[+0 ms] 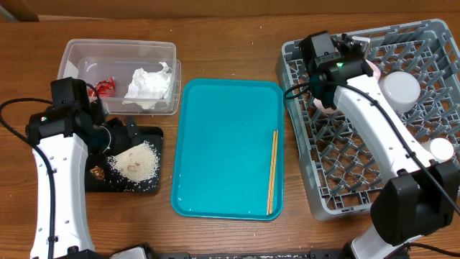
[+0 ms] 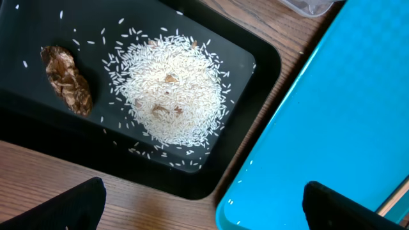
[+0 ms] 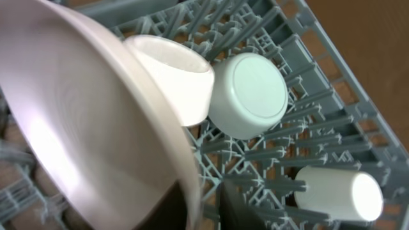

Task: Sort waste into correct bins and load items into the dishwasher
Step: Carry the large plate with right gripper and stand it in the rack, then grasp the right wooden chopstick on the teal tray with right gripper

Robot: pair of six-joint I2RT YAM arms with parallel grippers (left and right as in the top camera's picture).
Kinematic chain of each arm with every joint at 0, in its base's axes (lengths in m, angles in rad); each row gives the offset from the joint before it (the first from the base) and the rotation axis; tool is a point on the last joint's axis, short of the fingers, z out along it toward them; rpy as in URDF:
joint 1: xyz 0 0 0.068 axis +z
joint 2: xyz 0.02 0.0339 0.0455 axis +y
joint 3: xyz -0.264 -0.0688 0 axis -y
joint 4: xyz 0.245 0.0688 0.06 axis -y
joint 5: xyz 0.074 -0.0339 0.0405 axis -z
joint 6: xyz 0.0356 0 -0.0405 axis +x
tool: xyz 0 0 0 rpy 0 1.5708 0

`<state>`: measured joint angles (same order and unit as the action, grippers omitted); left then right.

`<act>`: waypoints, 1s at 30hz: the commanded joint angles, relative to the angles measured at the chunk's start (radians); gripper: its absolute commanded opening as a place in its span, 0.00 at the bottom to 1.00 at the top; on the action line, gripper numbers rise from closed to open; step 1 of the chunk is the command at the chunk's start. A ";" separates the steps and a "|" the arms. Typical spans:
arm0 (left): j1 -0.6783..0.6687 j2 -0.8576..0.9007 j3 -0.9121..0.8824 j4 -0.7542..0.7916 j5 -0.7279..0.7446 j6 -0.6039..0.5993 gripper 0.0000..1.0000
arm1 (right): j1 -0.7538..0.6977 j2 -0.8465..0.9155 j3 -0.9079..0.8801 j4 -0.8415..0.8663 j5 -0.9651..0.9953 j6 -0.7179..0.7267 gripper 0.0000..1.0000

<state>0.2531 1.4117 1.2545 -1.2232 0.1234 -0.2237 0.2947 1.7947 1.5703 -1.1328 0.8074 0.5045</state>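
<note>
In the right wrist view the white-pink plate (image 3: 70, 128) stands tilted in the grey dishwasher rack (image 3: 332, 128). Its rim sits between the fingers of my right gripper (image 3: 204, 207), slightly open, with a thin gap at one finger. Behind it are a pale bowl (image 3: 179, 76), an upturned bowl (image 3: 255, 92) and a lying white cup (image 3: 339, 191). My left gripper (image 2: 214, 211) is wide open and empty above the black tray (image 2: 38, 115). Rice (image 2: 169, 96) and a brown lump (image 2: 67, 80) lie in the black tray.
The clear tub (image 1: 72, 54) at the back left holds the red-and-white wrapper (image 1: 106, 86) and the white napkin (image 1: 149, 83). Wooden chopsticks (image 1: 273, 171) lie along the teal tray's right side. The rack (image 1: 359, 180) fills the right of the table.
</note>
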 commanded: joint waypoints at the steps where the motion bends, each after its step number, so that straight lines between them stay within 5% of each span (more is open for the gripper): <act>1: 0.002 -0.004 0.011 0.001 0.000 0.029 1.00 | 0.009 -0.056 0.038 -0.022 -0.068 0.028 0.28; 7: 0.002 -0.004 0.011 0.002 0.000 0.029 1.00 | 0.013 -0.195 0.099 -0.024 -0.282 -0.006 0.35; 14: 0.002 -0.004 0.011 0.001 0.000 0.029 1.00 | 0.029 -0.250 0.087 -0.080 -0.888 -0.093 0.38; 22: 0.002 -0.004 0.011 0.001 0.000 0.029 1.00 | 0.143 -0.198 -0.097 -0.089 -0.967 -0.050 0.38; 30: 0.002 -0.004 0.011 0.001 0.000 0.029 1.00 | 0.241 -0.154 -0.358 0.082 -0.963 0.084 0.39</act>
<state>0.2531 1.4117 1.2545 -1.2236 0.1238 -0.2237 0.5159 1.6291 1.2743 -1.0885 -0.1444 0.5236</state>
